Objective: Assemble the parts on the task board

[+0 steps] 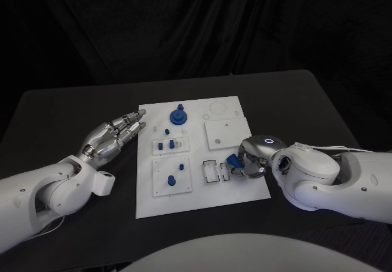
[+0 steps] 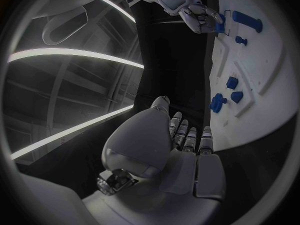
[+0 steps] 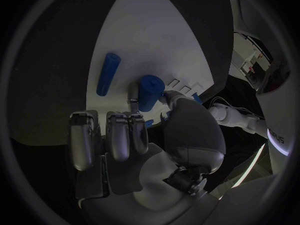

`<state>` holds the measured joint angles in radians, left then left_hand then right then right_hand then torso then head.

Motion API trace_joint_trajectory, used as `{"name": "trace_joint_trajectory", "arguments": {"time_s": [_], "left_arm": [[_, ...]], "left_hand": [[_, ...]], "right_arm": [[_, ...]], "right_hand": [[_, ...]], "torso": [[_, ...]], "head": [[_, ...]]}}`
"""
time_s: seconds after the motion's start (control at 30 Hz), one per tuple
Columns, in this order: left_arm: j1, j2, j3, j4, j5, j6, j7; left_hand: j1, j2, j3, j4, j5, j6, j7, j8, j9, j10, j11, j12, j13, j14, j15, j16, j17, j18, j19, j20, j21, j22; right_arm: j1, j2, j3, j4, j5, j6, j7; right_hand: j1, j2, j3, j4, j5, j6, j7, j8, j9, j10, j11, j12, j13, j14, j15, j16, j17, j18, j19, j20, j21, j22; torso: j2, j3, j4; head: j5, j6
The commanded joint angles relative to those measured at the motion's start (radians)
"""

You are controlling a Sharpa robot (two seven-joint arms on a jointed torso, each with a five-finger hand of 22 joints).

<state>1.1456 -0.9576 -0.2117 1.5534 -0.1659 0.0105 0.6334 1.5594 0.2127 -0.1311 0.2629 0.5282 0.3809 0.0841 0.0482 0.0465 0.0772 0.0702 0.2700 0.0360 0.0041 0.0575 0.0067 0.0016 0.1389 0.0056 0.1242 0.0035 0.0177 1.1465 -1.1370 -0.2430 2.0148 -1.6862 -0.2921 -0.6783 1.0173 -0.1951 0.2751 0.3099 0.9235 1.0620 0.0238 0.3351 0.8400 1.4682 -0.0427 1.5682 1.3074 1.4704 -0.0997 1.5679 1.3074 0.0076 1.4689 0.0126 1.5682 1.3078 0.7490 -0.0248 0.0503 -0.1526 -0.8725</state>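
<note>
Pinching a blue cylinder [image 3: 150, 91] in the right hand [image 1: 249, 158] above the task board [image 1: 245, 195], keeping it tilted just to the right of the small slots; left hand [image 1: 114, 136] idling, fingers spread, empty.

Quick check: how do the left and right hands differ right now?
The left hand holds nothing, fingers stretched out nearly straight; the right hand is curled round a blue cylinder part. The left hand sits off the task board beside its left edge; the right hand is over the board's lower right area. Both are silver hands on white arms.
</note>
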Motion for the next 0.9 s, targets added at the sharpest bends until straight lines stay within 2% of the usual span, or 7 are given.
{"name": "trace_joint_trajectory", "arguments": {"time_s": [0.03,0.17,0.37,0.57,0.73,0.9], "left_arm": [[-0.002,0.002,0.001,0.001,0.000,0.014,0.005],[-0.002,0.003,0.001,0.000,0.000,0.016,0.005],[-0.002,0.004,0.001,-0.004,0.000,0.017,0.005],[-0.003,0.004,0.001,-0.004,0.000,0.018,0.005],[-0.003,0.004,0.001,-0.003,0.000,0.017,0.005],[-0.003,0.004,0.001,-0.001,0.000,0.015,0.004]], "left_hand": [[0.011,-0.002,0.005,0.000,0.006,0.003,0.007,0.005,0.002,0.001,0.005,0.004,0.001,0.001,0.006,-0.004,0.001,-0.001,0.001,0.007,0.003,0.002],[0.011,-0.002,0.005,0.000,0.006,0.003,0.007,0.005,0.002,0.001,0.005,0.004,0.001,0.001,0.006,-0.004,0.001,-0.001,0.001,0.007,0.003,0.002],[0.011,-0.002,0.006,-0.001,0.006,0.002,0.008,0.005,0.002,0.001,0.006,0.003,0.001,0.001,0.007,-0.004,0.001,-0.001,0.001,0.007,0.003,0.002],[0.011,-0.002,0.006,-0.001,0.006,0.002,0.008,0.005,0.002,0.001,0.006,0.003,0.001,0.001,0.007,-0.004,0.001,-0.001,0.001,0.007,0.003,0.002],[0.011,-0.002,0.006,-0.001,0.006,0.002,0.008,0.005,0.002,0.001,0.006,0.003,0.001,0.001,0.007,-0.004,0.001,-0.001,0.001,0.007,0.003,0.002],[0.011,-0.002,0.006,-0.001,0.006,0.002,0.008,0.005,0.002,0.001,0.006,0.003,0.001,0.001,0.007,-0.004,0.001,-0.001,0.001,0.007,0.003,0.002]], "right_arm": [[-0.004,-0.010,-0.005,0.000,0.102,-0.067,-0.064],[-0.004,-0.020,-0.005,0.012,0.153,-0.132,-0.032],[-0.004,-0.039,-0.005,0.038,0.203,-0.243,0.011],[-0.004,-0.052,-0.005,0.066,0.234,-0.343,0.036],[-0.003,-0.050,-0.005,0.084,0.245,-0.379,0.042],[-0.003,-0.026,-0.005,0.085,0.279,-0.370,0.037]], "right_hand": [[0.052,0.013,0.052,-0.044,0.053,0.004,-0.013,0.016,0.022,0.103,-0.009,0.003,0.263,0.100,-0.003,0.003,0.263,-0.008,0.102,0.000,0.003,0.263],[0.084,-0.002,0.073,-0.070,0.105,0.006,-0.022,0.044,0.065,0.103,-0.017,0.003,0.263,0.100,-0.010,0.003,0.263,-0.008,0.102,-0.007,0.003,0.263],[0.089,-0.011,0.082,-0.085,0.115,0.003,-0.028,0.069,0.103,0.103,-0.022,0.003,0.263,0.100,-0.014,0.003,0.263,-0.008,0.102,-0.011,0.003,0.263],[0.086,-0.020,0.082,-0.095,0.079,-0.003,-0.034,0.093,0.145,0.103,-0.029,0.003,0.263,0.100,-0.020,0.003,0.263,-0.008,0.102,-0.017,0.003,0.263],[0.081,-0.019,0.081,-0.094,0.055,-0.008,-0.035,0.097,0.159,0.103,-0.030,0.003,0.263,0.100,-0.021,0.003,0.263,-0.008,0.102,-0.019,0.003,0.263],[0.070,-0.018,0.077,-0.088,0.022,-0.014,-0.035,0.097,0.170,0.103,-0.030,0.003,0.263,0.100,-0.022,0.003,0.263,-0.008,0.102,-0.019,0.003,0.263]], "torso": [[-0.002,0.0005,-0.0006],[-0.001,0.0008,-0.0004],[-0.001,0.0002,-0.0007],[-0.001,0.0001,-0.0019],[-0.001,0.0002,-0.0006],[0.000,-0.0003,-0.0004]], "head": [[0.002,0.000],[0.002,0.000],[0.005,0.000],[0.009,0.000],[0.009,0.000],[0.009,0.000]]}}
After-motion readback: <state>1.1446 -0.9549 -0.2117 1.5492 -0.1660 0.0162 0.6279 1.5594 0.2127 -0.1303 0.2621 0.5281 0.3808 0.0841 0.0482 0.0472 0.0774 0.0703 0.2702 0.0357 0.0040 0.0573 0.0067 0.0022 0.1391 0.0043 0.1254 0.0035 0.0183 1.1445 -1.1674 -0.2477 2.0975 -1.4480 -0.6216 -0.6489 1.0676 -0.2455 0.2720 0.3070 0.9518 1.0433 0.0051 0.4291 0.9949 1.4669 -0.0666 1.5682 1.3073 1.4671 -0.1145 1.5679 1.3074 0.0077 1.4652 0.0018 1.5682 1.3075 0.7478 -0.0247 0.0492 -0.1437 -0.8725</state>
